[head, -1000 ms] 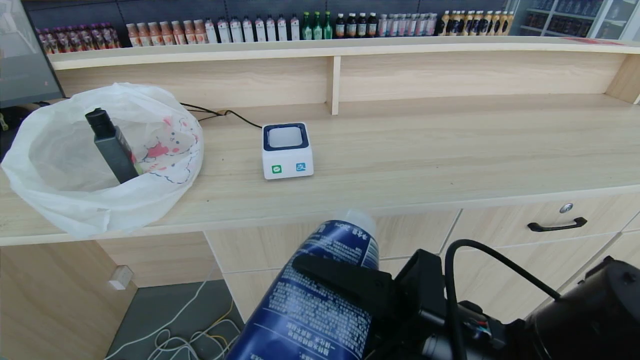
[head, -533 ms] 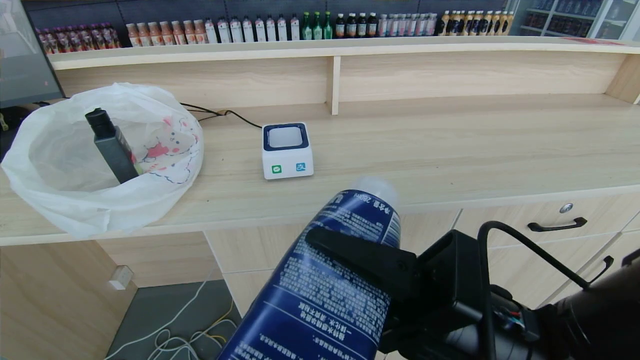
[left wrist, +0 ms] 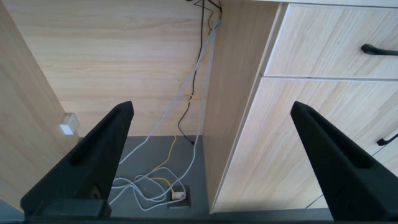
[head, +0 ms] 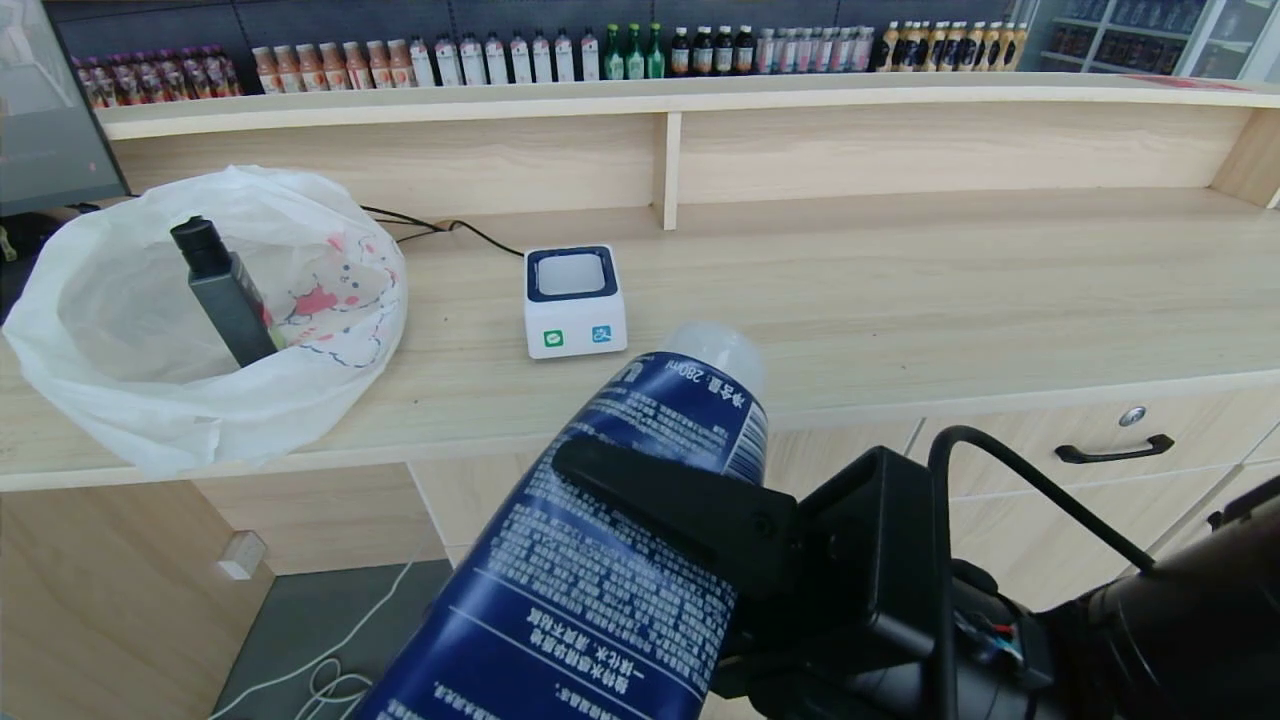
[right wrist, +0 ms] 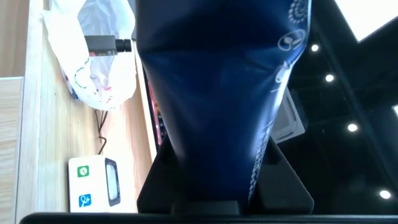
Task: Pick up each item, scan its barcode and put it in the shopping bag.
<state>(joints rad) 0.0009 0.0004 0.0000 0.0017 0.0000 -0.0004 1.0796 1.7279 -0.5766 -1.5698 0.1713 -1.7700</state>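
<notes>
Right gripper [head: 640, 540] was clamped on blue bottle [head: 590, 600], near-right of scanner [head: 573, 300], left gripper [left wrist: 211, 109] fingers stood apart, beside drawers [left wrist: 336, 37].

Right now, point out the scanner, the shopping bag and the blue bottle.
scanner [head: 572, 272]: head view, top window.
shopping bag [head: 180, 412]: head view, front wall.
blue bottle [head: 590, 600]: head view, printed body.

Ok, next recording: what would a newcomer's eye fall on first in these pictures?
First, the big blue bottle clamped in the right end effector, tilted across the foreground with its pale cap toward the counter. Next come the white scanner on the counter beyond the cap, and the white shopping bag at the counter's left end, with a dark bottle leaning inside it.
</notes>
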